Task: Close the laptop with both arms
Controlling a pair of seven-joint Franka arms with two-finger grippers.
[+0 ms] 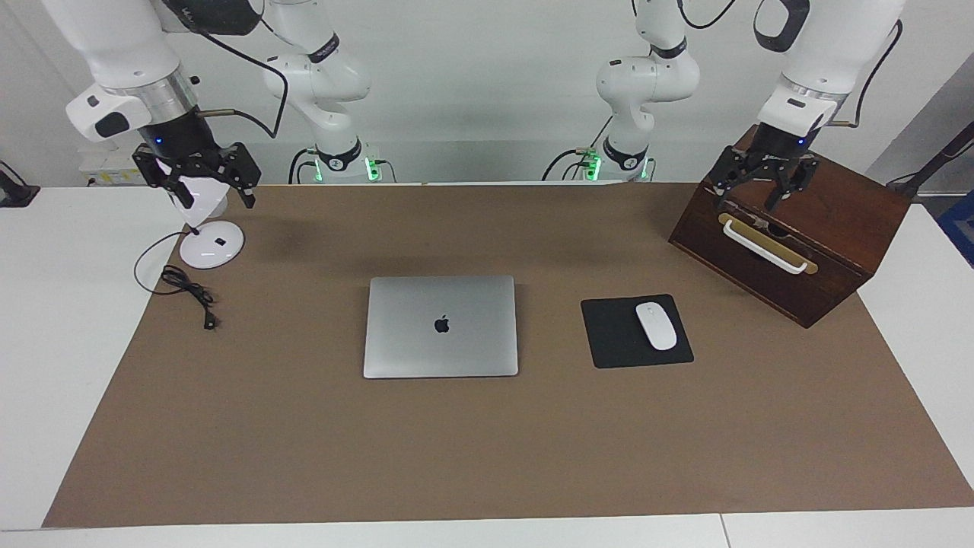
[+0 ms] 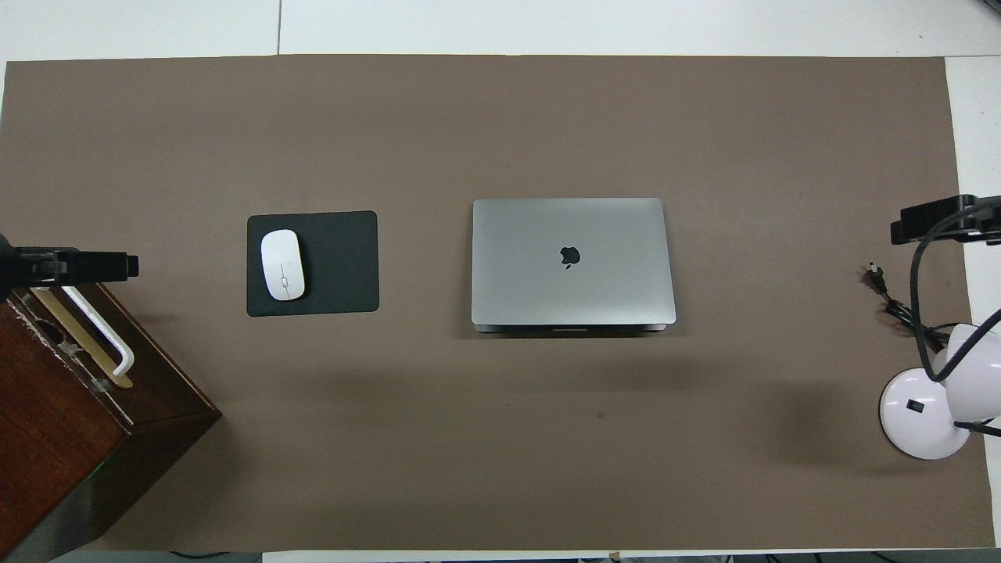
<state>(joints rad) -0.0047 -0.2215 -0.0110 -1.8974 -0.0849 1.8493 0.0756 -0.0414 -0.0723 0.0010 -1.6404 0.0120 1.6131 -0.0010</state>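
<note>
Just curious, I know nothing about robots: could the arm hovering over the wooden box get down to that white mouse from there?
Probably yes. The left hand hangs open over the wooden box; the mouse lies uncovered on its black pad, nothing standing between them.

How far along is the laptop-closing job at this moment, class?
Done: the laptop lies flat with its lid shut, logo up, beside the mouse pad. In hand: nothing; the left gripper hangs open over the wooden box, the right gripper open over the lamp. Left: apparently nothing.
</note>
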